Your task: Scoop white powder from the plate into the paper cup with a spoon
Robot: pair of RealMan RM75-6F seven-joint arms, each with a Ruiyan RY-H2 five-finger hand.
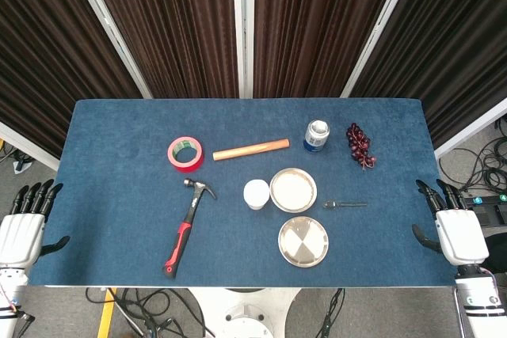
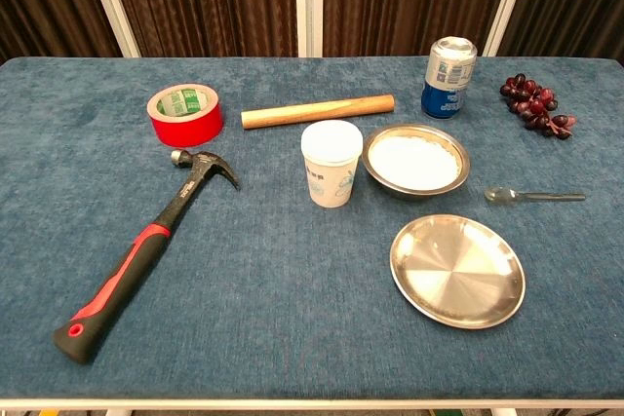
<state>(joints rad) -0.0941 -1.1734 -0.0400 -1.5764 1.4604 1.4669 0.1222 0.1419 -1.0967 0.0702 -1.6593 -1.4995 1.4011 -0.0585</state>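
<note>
- Centrally on the blue table (image 2: pixel 58 241) sits the plate of white powder (image 2: pixel 416 161), a shallow metal dish with the powder spread flat across its inside.
- Just left of it, rims nearly touching, the white paper cup (image 2: pixel 331 163) stands upright with its mouth open.
- To the plate's right the spoon (image 2: pixel 534 196) lies flat on the cloth, bowl toward the plate and handle pointing away to the right; no hand touches it.
- Nearer the front edge, a second metal plate (image 2: pixel 457 270) holds no powder.
- Behind the powder plate a blue and silver can (image 2: pixel 448 77) stands upright, and a bunch of dark grapes (image 2: pixel 534 104) lies to its right.
- A wooden rolling pin (image 2: pixel 318 111) lies behind the cup, with a roll of red tape (image 2: pixel 185 113) to its left.
- A hammer (image 2: pixel 144 245) with a red and black handle lies slantwise on the left side, head toward the tape.
- The left hand (image 1: pixel 22 227) rests off the table's left edge, holding nothing, fingers straight and slightly apart, thumb out to the side.
- The right hand (image 1: pixel 451 223) rests off the right edge, likewise holding nothing, fingers extended and thumb held apart; both show only in the head view.
</note>
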